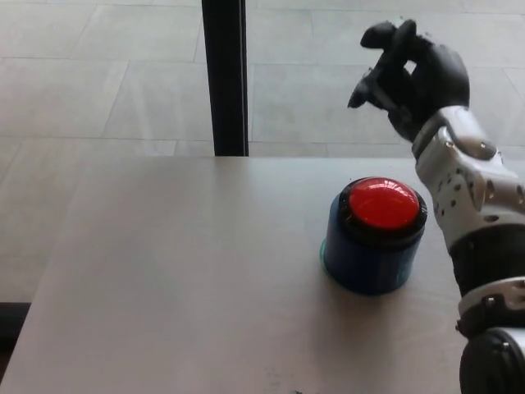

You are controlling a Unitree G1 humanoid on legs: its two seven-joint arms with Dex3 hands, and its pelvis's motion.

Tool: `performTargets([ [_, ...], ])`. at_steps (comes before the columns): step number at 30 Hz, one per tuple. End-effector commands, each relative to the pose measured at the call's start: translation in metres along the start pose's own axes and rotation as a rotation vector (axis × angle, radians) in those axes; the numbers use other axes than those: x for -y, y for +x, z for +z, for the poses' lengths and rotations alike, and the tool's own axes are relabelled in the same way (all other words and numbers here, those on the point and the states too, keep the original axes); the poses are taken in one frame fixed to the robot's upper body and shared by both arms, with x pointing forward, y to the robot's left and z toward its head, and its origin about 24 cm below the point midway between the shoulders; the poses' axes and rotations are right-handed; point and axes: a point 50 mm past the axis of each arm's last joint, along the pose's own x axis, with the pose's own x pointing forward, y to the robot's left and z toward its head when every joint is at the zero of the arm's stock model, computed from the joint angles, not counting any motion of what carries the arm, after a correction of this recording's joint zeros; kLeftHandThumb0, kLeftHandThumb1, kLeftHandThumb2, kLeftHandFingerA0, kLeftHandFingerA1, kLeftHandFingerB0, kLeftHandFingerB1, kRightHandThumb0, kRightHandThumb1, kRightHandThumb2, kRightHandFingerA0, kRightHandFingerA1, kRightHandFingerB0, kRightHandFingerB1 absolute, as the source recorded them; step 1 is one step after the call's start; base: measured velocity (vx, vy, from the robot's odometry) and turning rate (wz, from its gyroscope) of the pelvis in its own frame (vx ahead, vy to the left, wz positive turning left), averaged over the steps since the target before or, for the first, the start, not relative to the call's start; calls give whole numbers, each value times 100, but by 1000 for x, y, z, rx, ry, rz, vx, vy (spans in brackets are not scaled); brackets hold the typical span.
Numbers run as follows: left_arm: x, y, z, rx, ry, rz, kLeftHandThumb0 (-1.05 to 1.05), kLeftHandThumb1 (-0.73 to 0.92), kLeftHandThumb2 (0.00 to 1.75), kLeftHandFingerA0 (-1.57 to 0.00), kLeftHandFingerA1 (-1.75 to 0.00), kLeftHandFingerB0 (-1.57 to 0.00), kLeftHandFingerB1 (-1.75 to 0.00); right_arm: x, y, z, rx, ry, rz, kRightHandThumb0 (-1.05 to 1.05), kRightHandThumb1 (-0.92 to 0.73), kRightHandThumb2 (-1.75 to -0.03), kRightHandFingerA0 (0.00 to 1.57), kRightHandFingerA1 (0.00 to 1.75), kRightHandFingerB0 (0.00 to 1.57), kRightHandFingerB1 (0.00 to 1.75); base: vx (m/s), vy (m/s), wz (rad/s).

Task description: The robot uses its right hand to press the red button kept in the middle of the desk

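A red dome button [381, 203] sits on top of a dark blue round base [365, 261] on the grey desk [180, 279], right of its middle. My right hand [414, 74] hangs well above and behind the button, clear of it, with its black fingers [379, 61] curled loosely and holding nothing. The silver forearm [476, 197] rises along the right edge of the picture. My left hand does not show.
A black vertical post [225, 78] stands behind the desk's far edge, left of the button. Beyond it lies a pale tiled floor [107, 74]. The desk's left edge runs diagonally down to the bottom left corner.
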Motion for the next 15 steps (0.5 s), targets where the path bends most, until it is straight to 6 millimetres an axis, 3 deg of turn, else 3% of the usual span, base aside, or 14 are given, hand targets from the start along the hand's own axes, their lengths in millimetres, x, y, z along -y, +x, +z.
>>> performTargets([
  [1, -8, 1, 2, 14, 32, 20, -60, 66, 119, -84, -115, -23, -73, 8, 4, 52, 112, 33, 8, -18, -42, -143, 102, 175, 85, 141, 0, 0, 0],
  [3, -10, 1, 2, 5, 25, 26, -58, 66, 119, -76, -109, -23, -72, 13, 4, 60, 115, -4, 0, -20, -39, -143, 100, 175, 84, 145, 0, 0, 0],
  [4, -11, 1, 1, 3, 2, 29, -60, 65, 119, -67, -104, -15, -69, 30, 0, 80, 161, -66, 10, -17, -48, -133, 99, 175, 82, 145, 0, 0, 0],
  [5, -12, 1, 0, 4, 3, 29, -55, 81, 89, -56, -144, -13, -87, 38, -3, 89, 169, -97, 2, -16, -49, -133, 97, 175, 81, 146, 0, 0, 0],
  [6, -12, 1, 0, 5, 11, 32, -55, 81, 89, -56, -144, -13, -87, 44, -4, 94, 178, -102, 4, -16, -49, -133, 97, 175, 81, 146, 0, 0, 0],
  [7, -13, 1, 0, 4, 6, 27, -56, 83, 89, -55, -133, -20, -88, 52, -7, 101, 189, -128, -9, -17, -50, -132, 98, 175, 79, 147, 0, 0, 0],
  [8, -14, 1, 1, 3, 27, 26, -60, 66, 119, -71, -107, -18, -70, 61, -10, 108, 195, -129, -24, -17, -53, -128, 97, 175, 79, 145, 0, 0, 0],
  [9, -14, 1, 0, 8, 65, 35, -61, 66, 119, -76, -110, -24, -73, 71, -14, 116, 205, -144, -45, -16, -52, -130, 96, 175, 79, 145, 0, 0, 0],
  [10, -14, 2, 1, 6, 66, 35, -62, 65, 119, -77, -110, -19, -71, 81, -18, 122, 211, -162, -69, -15, -52, -130, 95, 175, 79, 145, 0, 0, 0],
  [11, -15, 2, 1, -4, 13, 36, -55, 78, 97, -57, -156, 0, -59, 92, -23, 127, 216, -171, -91, -14, -55, -127, 95, 175, 79, 144, 0, 0, 0],
  [12, -15, 2, 1, -7, -15, 36, -54, 80, 96, -53, -154, 0, -56, 104, -28, 131, 223, -175, -113, -13, -55, -127, 96, 175, 79, 143, 0, 0, 0],
  [13, -15, 2, 1, -7, -16, 37, -54, 80, 96, -53, -154, 0, -56, 104, -28, 131, 221, -175, -111, -13, -55, -127, 96, 175, 79, 143, 0, 0, 0],
  [14, -17, 2, 2, -5, -7, 29, -56, 84, 90, -58, -141, 0, -63, 128, -40, 137, 224, -255, -182, -13, -57, -124, 94, 175, 76, 144, 0, 0, 0],
  [15, -17, 2, 2, -5, -10, 37, -54, 80, 98, -53, -149, 0, -57, 151, -53, 140, 221, -294, -227, -13, -63, -114, 92, 175, 74, 142, 0, 0, 0],
])
